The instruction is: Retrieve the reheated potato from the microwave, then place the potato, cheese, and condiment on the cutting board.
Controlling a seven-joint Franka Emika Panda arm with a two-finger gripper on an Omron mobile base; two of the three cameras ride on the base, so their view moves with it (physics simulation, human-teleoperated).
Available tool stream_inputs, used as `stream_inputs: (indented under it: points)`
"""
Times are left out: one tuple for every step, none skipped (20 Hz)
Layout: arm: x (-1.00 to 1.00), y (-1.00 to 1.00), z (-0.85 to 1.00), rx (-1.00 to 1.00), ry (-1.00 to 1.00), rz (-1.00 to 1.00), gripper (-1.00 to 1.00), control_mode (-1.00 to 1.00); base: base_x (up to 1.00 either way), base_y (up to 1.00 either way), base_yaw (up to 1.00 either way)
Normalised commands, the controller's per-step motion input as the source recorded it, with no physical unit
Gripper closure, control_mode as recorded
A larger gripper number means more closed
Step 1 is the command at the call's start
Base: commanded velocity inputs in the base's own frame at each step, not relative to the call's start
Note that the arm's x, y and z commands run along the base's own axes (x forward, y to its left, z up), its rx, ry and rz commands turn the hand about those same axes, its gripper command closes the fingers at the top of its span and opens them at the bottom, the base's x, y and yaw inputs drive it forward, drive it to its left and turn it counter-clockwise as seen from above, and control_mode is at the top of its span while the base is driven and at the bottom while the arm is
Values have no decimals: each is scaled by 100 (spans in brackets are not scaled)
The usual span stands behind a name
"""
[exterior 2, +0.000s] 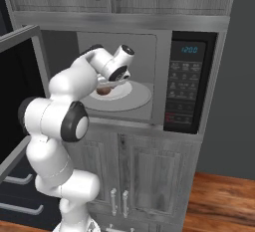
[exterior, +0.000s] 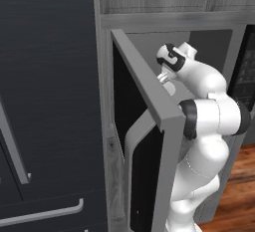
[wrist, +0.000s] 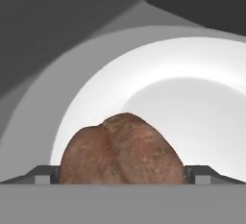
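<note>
The microwave [exterior 2: 160, 71] stands with its door [exterior: 149, 101] swung wide to the left. Inside it, a brown potato [exterior 2: 103, 91] lies on a white plate [exterior 2: 135, 94] on the round turntable. My gripper [exterior 2: 106, 83] reaches into the cavity from above the plate. In the hand view the potato [wrist: 122, 151] sits right between my two fingertips [wrist: 44, 174], one on each side, and the gripper [wrist: 122, 179] is open around it. The plate [wrist: 192, 98] spreads out behind the potato. The cheese, the condiment and the cutting board are out of view.
The dark control panel [exterior 2: 185, 86] is right of the cavity. Grey wooden cabinet doors [exterior 2: 149, 171] sit below and above the microwave. A tall dark unit with bar handles [exterior: 45, 101] stands left of the open door. Wooden floor [exterior 2: 219, 201] lies at the lower right.
</note>
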Motion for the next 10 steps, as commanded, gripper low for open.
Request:
stream_inputs:
  points:
    - [0, 18, -24, 0, -3, 0, -100, -100, 0, 0, 0]
    - [-3, 22, -29, 0, -1, 0, -100, -100, 0, 0, 0]
    - [-1, 21, -31, 0, 0, 0, -100, -100, 0, 0, 0]
    - [-1, 17, -33, 1, 0, -1, -100, -100, 0, 0, 0]
    - [0, 10, -32, 1, 0, -2, -100, -100, 0, 0, 0]
    - [-1, 8, -35, 1, 0, -2, -100, -100, 0, 0, 0]
    - [0, 5, -37, 2, 0, -2, -100, -100, 0, 0, 0]
    - [0, 6, -37, 2, 0, -3, -100, -100, 0, 0, 0]
    - [0, 3, -32, 2, 0, -3, -100, -100, 0, 0, 0]
    - [0, 0, -18, 3, 0, -3, -100, -100, 0, 0, 0]
